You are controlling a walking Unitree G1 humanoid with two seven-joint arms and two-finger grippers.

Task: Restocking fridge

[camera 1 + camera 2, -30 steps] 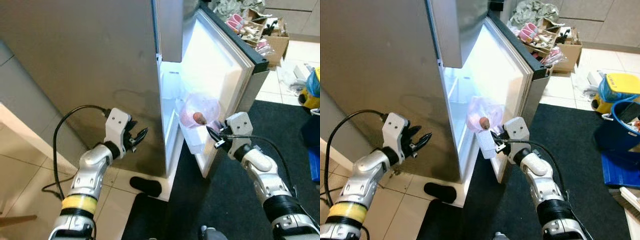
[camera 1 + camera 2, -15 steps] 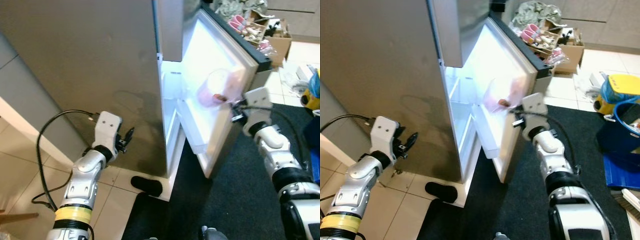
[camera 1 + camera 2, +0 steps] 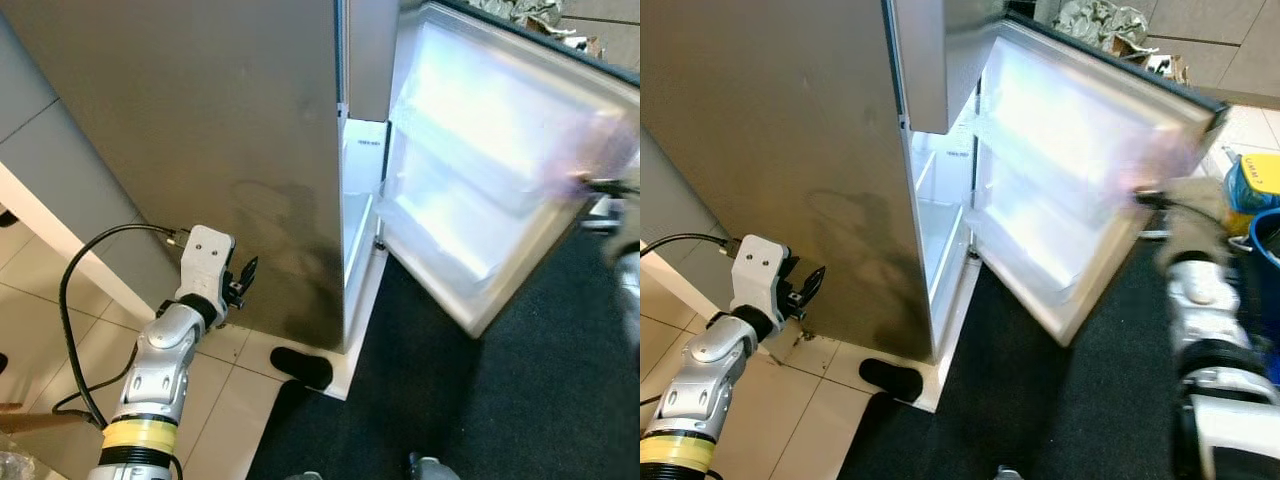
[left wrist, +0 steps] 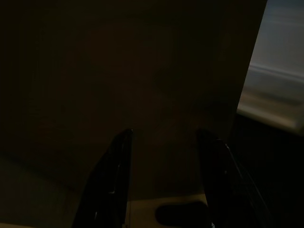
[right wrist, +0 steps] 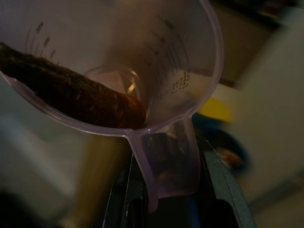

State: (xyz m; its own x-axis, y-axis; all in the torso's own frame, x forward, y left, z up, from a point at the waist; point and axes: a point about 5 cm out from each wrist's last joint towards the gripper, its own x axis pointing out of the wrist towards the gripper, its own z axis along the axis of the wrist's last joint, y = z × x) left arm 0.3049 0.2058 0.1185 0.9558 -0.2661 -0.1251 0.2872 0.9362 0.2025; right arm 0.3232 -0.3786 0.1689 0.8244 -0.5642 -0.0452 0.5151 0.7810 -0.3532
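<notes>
Clamped on the handle of a clear measuring jug [image 5: 114, 61], the right jaws [image 5: 164, 190] carry a brown root vegetable [image 5: 71, 97] lying inside it. Left jaws [image 4: 164, 185] hang apart, idle, by the fridge [image 3: 200, 150] side. Beyond the right jaws stands the open door [image 3: 1080, 190]; swinging could tip the vegetable out. Head views blur the right arm.

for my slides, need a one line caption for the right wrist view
Right claw grips the handle of a clear measuring jug holding a brown root vegetable.
</notes>
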